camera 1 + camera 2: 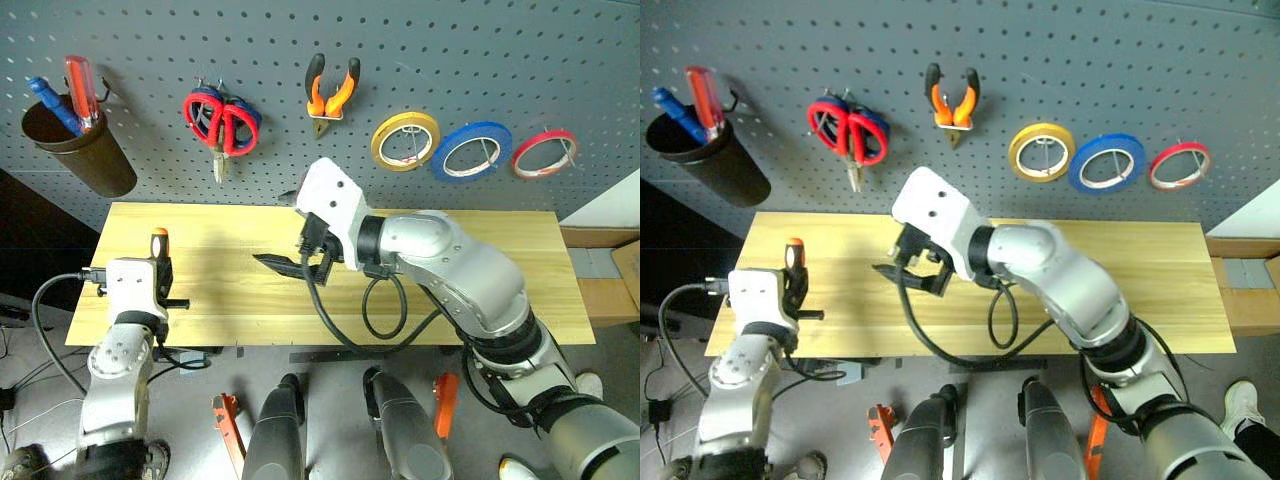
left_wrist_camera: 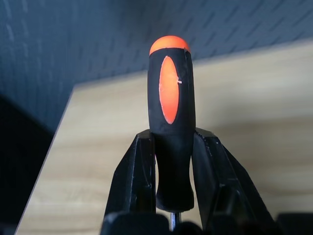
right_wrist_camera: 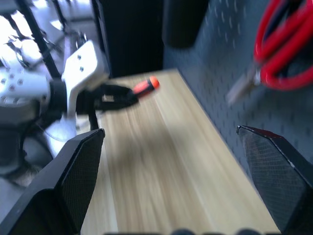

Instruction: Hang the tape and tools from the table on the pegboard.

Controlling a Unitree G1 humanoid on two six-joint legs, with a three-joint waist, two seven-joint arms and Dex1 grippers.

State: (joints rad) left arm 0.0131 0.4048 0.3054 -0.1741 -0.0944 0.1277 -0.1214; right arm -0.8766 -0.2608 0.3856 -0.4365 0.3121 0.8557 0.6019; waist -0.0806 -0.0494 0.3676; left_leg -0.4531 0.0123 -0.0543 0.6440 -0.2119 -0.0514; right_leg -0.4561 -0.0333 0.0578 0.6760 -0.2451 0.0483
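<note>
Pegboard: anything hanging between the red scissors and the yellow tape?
Yes: orange-handled pliers hang between the red scissors and yellow tape on the pegboard, in both eye views.

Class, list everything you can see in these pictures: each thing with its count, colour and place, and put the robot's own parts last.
Dark grey perforated pegboard: one, behind table.
Light wood plank table: one, below pegboard.
Dark brown cup: one, pegboard's left; holds blue screwdriver and red screwdriver.
Red-handled scissors: one, hung, over blue-handled scissors.
Orange-and-black pliers: one, hung.
Tape rolls: yellow, blue, red, hung at right.
Black-and-orange screwdriver: one, in left hand.
Right hand: open, above table.
</note>
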